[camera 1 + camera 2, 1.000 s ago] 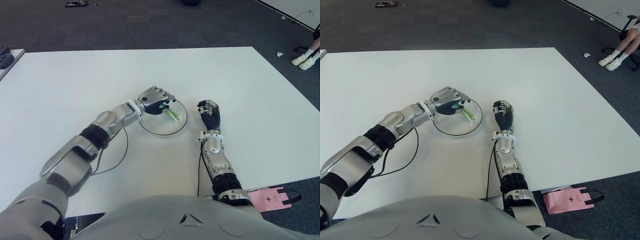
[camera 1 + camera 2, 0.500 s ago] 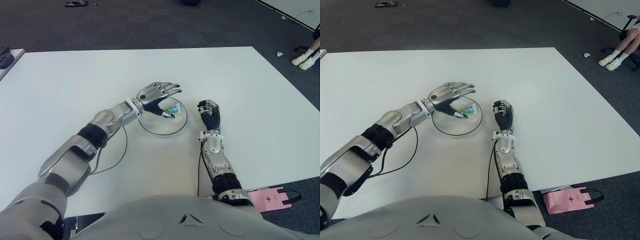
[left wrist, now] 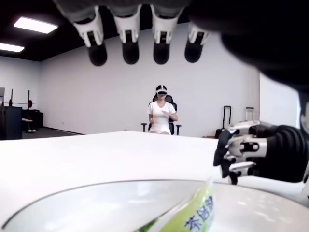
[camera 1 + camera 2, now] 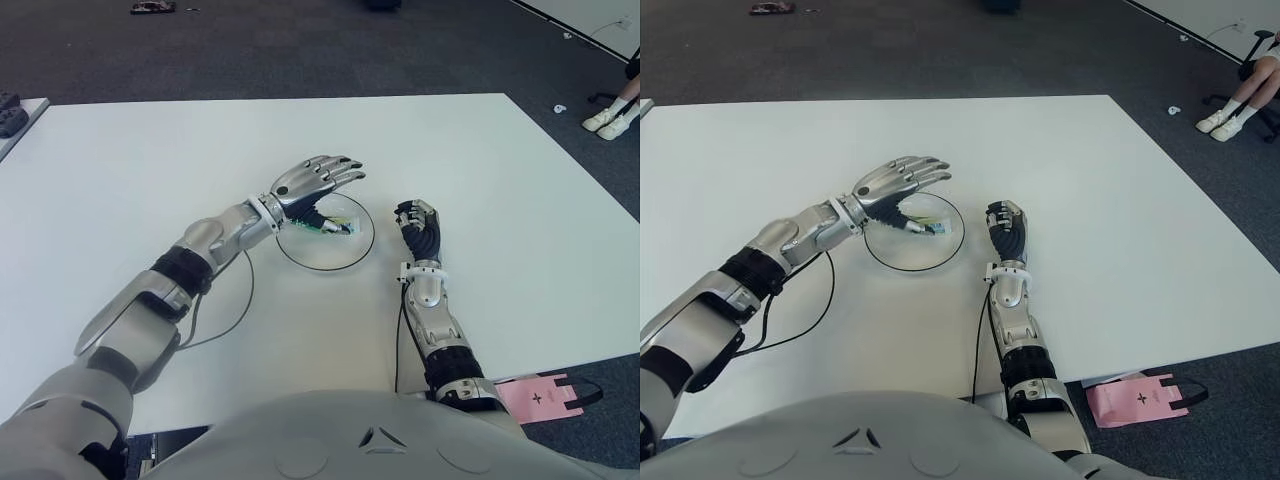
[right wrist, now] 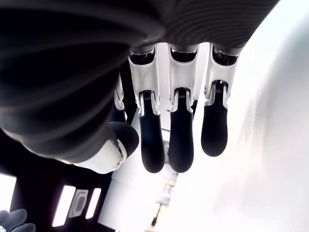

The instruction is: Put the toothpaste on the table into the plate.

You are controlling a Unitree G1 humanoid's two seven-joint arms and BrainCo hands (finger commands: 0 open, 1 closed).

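**Toothpaste lying in the plate, left hand open above it**

The toothpaste (image 4: 328, 224), a small green and white tube, lies inside the clear round plate (image 4: 352, 254) on the white table (image 4: 150, 170). The left hand (image 4: 312, 183) hangs over the plate's far-left edge with its fingers (image 3: 130, 46) stretched out flat, gripping nothing. The right hand (image 4: 419, 228) shows just to the right of the plate, its dark fingers (image 5: 181, 140) loosely bent and empty. A person (image 3: 162, 115) sits in a chair across the room.
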